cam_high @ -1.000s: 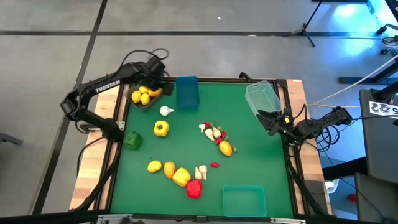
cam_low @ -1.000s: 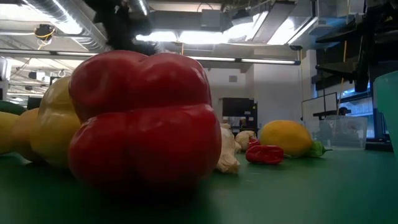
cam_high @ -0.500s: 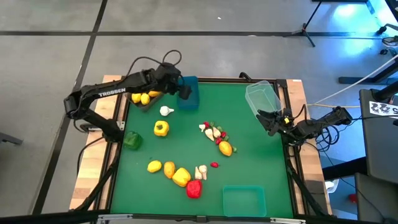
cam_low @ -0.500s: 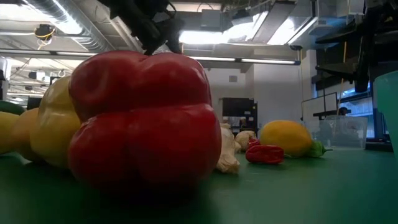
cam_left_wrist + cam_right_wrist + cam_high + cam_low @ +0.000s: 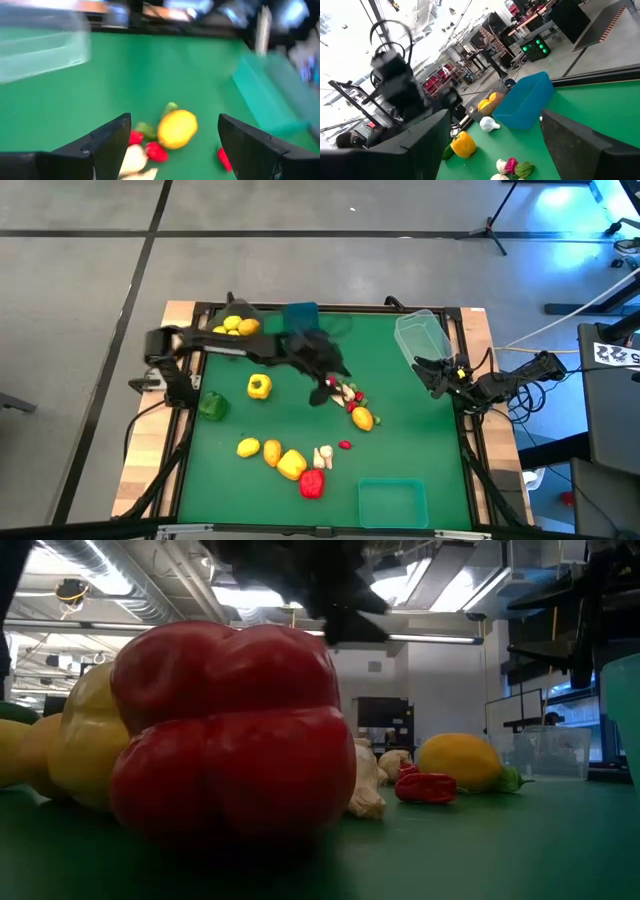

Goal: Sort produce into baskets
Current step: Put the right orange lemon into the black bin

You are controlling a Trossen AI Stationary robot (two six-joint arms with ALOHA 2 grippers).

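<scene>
Left end effector [image 5: 322, 392] over mid-worktop produce cluster, fingers spread, empty.
We note the yellow fruit [image 5: 176, 129] and small red bits just ahead of it; right end effector [image 5: 432, 372] parked open beside the clear basket [image 5: 420, 335].

A green mat [image 5: 400, 430] covers the bench, its wooden rim [image 5: 150, 450] showing along the left edge. Grey floor [image 5: 320, 240] surrounds it; cables [image 5: 560, 330] trail past the right edge.

Lab, ceiling ducts [image 5: 120, 580], equipment racks [image 5: 470, 65]
</scene>
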